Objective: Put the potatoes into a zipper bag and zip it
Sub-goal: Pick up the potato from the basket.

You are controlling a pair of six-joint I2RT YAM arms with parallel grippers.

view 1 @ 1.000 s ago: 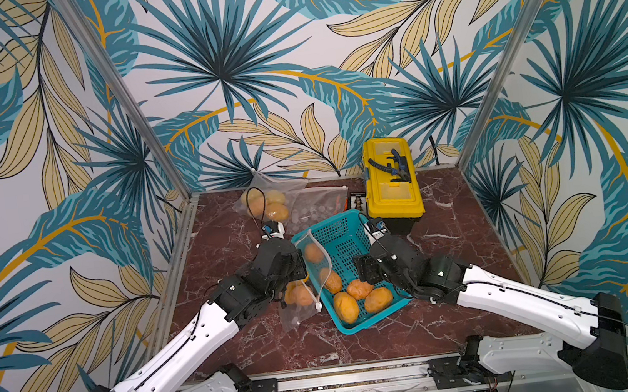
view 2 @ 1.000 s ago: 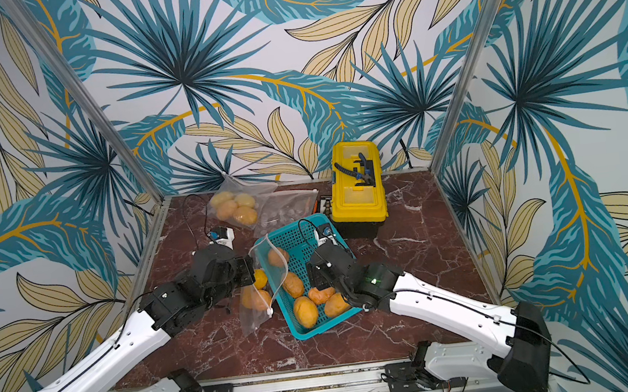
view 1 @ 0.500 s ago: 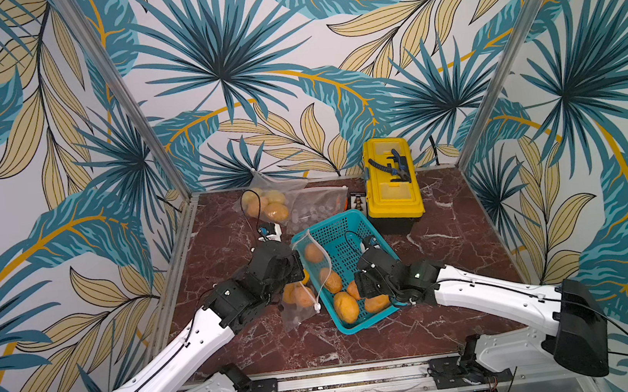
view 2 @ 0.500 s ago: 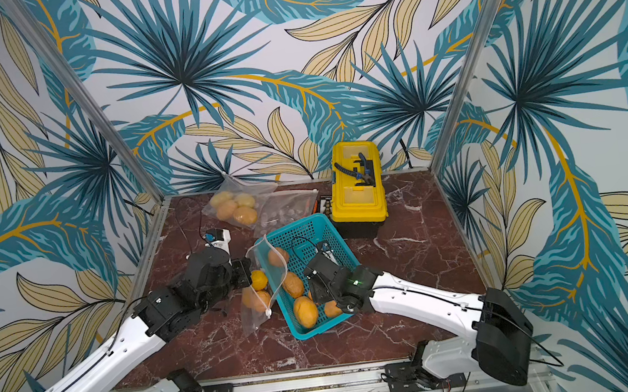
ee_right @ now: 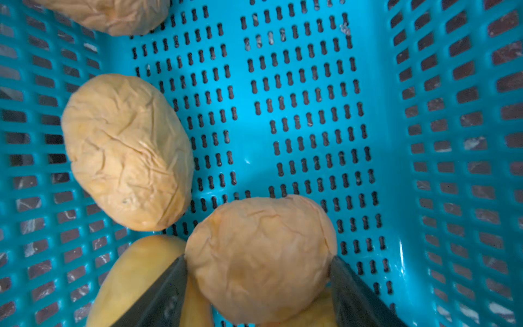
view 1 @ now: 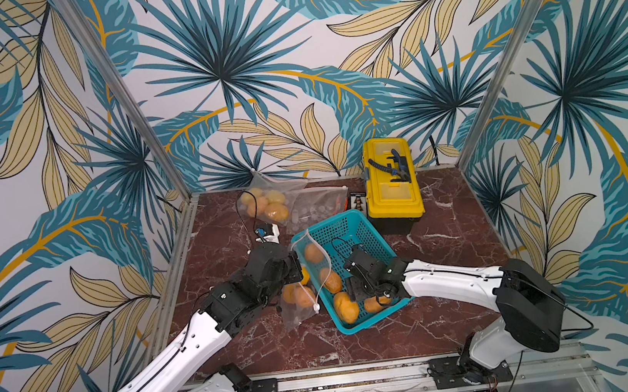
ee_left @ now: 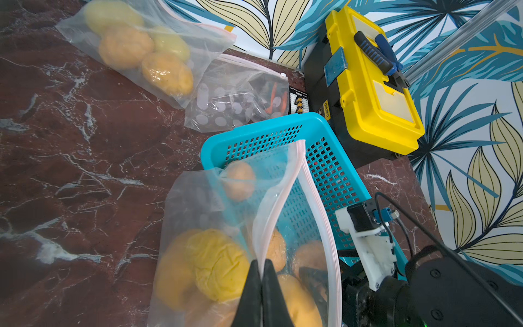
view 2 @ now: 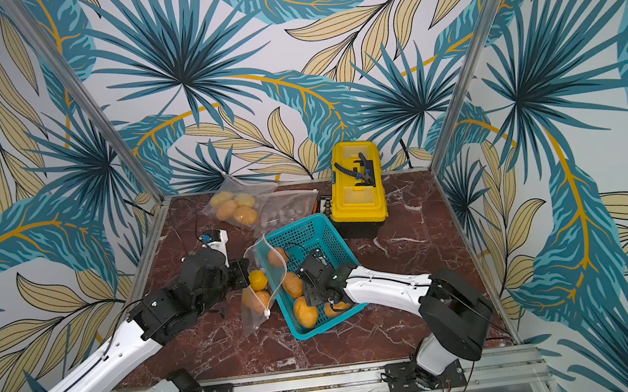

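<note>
Tabletop (view 1: 458,309): dark red marble; both arms reach in over its near edge.
Left gripper (ee_left: 261,267): pinched tight on one lip of the zipper bag (ee_left: 198,198), at the basket's left side.
Zipper bag: clear and unzipped. Its mouth is held up and gaping, with the far lip over the basket's rim. The lower part rests on the marble, and the white slider (view 1: 317,307) sits at the near end of the track.
Potatoes in the bag (ee_left: 218,263): at least two, yellow-orange, lying low.
Right gripper (ee_right: 257,262): down inside the basket, fingers spread wide, one at each flank of a tan potato (ee_right: 254,235). They seem to touch it, but I cannot tell whether they press.
Potatoes in the basket (view 1: 347,310): several more, all toward its near and left parts.
Basket (view 1: 331,221): teal, perforated, set askew mid-table; its far right part is bare.
Toolbox (view 1: 392,192): yellow lid on a black base, just beyond the basket, with blue-handled pliers (ee_left: 376,53) on the lid.
Far bags: by the back wall, a clear bag of potatoes (view 1: 265,204) touches a flatter clear bag of small pale pieces (view 1: 317,206).
</note>
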